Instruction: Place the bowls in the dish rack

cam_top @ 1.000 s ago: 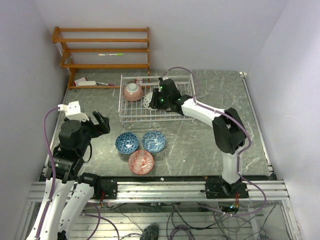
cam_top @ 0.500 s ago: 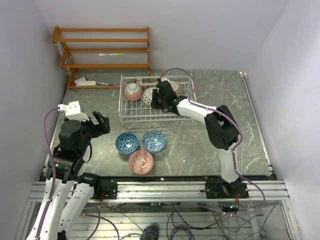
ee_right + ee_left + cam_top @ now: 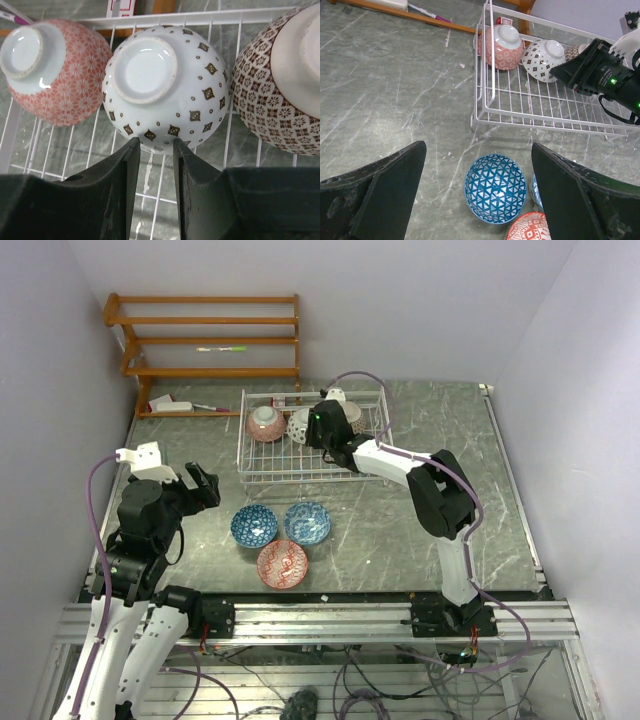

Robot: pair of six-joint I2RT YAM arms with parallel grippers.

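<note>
The white wire dish rack (image 3: 300, 466) holds three bowls on their sides along its far wall: a red one (image 3: 265, 423), a black-and-white one (image 3: 298, 425) and a tan one (image 3: 351, 415). My right gripper (image 3: 312, 428) is inside the rack. In the right wrist view its fingers (image 3: 125, 165) stand a narrow gap apart, tips (image 3: 155, 142) at the lower edge of the black-and-white bowl (image 3: 165, 85), which lies between the red bowl (image 3: 52, 70) and the tan bowl (image 3: 280, 85). Two blue bowls (image 3: 254, 526) (image 3: 307, 522) and a red bowl (image 3: 283, 564) sit upright on the table. My left gripper (image 3: 479, 147) is open, empty, above the table to the left of the blue bowls.
An orange-brown wooden shelf unit (image 3: 210, 335) stands at the back left, with a pen and a white item on its lowest board (image 3: 175, 405). A small red-and-white box (image 3: 120, 6) lies behind the rack. White walls close in on both sides.
My right gripper has carried the black-and-white bowl further back in the rack, and the bowl now rests between the red and tan bowls. The left arm has not moved.
</note>
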